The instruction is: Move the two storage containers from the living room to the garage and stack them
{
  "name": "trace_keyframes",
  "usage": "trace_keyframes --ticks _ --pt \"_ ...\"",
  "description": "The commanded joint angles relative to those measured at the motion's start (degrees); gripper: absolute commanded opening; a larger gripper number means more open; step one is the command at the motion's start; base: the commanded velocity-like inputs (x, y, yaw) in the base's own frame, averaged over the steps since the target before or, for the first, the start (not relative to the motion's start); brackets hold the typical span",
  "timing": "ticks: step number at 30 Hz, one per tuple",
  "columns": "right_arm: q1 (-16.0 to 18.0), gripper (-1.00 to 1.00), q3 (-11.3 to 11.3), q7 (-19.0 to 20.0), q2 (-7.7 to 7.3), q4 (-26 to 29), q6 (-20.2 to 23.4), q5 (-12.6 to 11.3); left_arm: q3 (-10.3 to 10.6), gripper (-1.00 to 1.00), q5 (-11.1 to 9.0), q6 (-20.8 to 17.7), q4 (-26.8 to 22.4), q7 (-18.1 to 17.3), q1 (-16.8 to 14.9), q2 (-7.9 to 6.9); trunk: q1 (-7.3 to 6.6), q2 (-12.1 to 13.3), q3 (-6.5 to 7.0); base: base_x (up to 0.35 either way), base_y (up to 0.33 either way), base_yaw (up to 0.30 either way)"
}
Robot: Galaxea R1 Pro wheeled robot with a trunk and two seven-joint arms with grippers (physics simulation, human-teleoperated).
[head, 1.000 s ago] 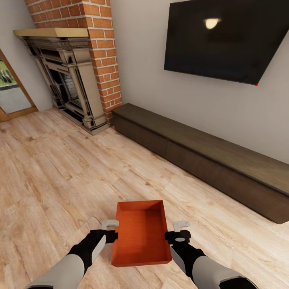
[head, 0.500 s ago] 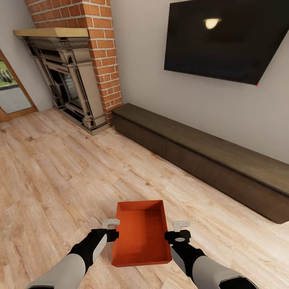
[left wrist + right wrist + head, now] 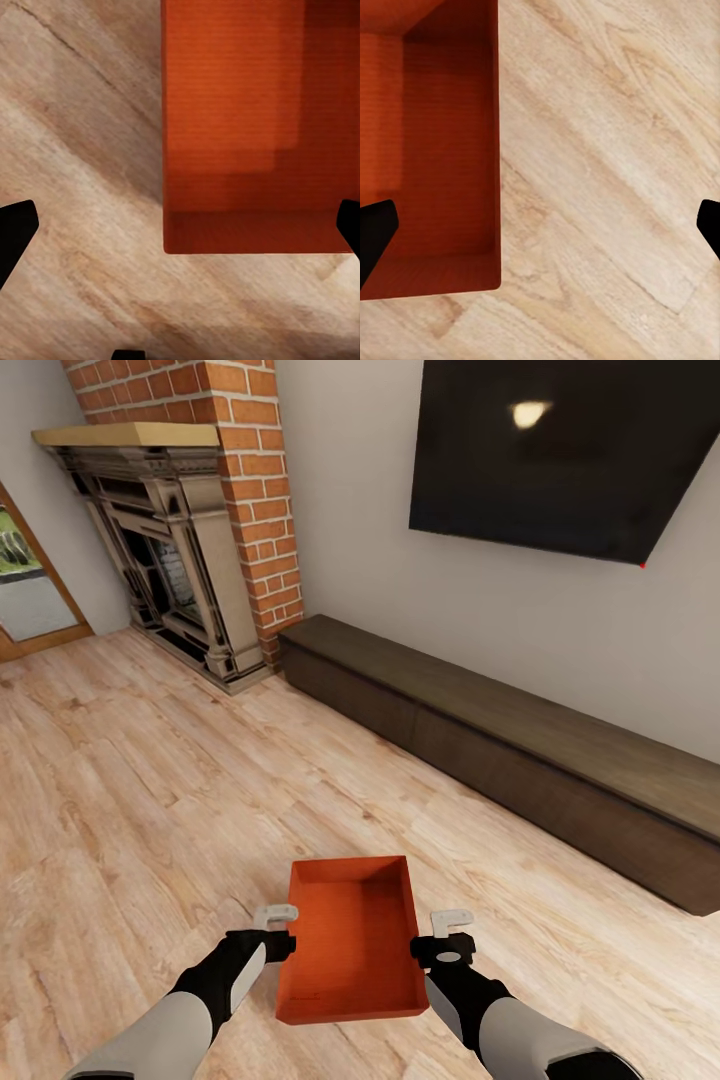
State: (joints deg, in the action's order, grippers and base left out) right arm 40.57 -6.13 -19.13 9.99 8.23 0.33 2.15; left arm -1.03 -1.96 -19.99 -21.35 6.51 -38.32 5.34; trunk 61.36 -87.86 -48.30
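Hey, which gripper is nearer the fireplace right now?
Left. The left gripper sits at the red-orange container's left wall, on the fireplace's side; the right gripper is at its right wall, farther away.

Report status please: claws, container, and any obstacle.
Left claw and right claw open, flanking the container. Container upright on wood floor, ungripped. Bench ahead, apart.

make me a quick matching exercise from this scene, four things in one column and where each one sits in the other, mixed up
Things:
1. storage container
2. TV
3. bench
4. fireplace

Places:
a. set in the red brick chimney
b. mounted high on the pale wall
c. between the two end effectors, over the wood floor
d. along the base of the wall, under the screen

Pairs: 1-c, 2-b, 3-d, 4-a
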Motion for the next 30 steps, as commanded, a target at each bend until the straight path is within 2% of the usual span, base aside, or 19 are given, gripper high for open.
trace_keyframes --ticks 1,6,24,30 --pt "0.0 1.0 -0.3 -0.3 0.0 -0.1 0.1 0.2 -0.1 1.0 -0.2 -0.3 -0.2 0.2 0.0 0.03 0.0 0.0 -0.05 0.0 0.0 0.0" --pt "0.0 1.0 -0.3 -0.3 0.0 -0.1 0.1 0.2 0.0 1.0 -0.2 -0.2 -0.8 0.2 0.0 0.06 0.0 0.0 -0.05 0.0 0.0 0.0" --pt "0.1 1.0 -0.3 -0.3 0.0 0.4 0.5 0.1 -0.1 1.0 -0.4 1.1 -1.2 0.2 0.0 0.02 3.96 -7.3 -3.28 0.0 0.0 0.0" --pt "1.8 1.0 -0.3 -0.2 0.0 0.5 1.1 -0.2 -0.1 1.0 -0.4 1.1 -1.2 0.2 0.0 -0.05 5.27 -9.7 -4.35 0.0 0.0 0.0"
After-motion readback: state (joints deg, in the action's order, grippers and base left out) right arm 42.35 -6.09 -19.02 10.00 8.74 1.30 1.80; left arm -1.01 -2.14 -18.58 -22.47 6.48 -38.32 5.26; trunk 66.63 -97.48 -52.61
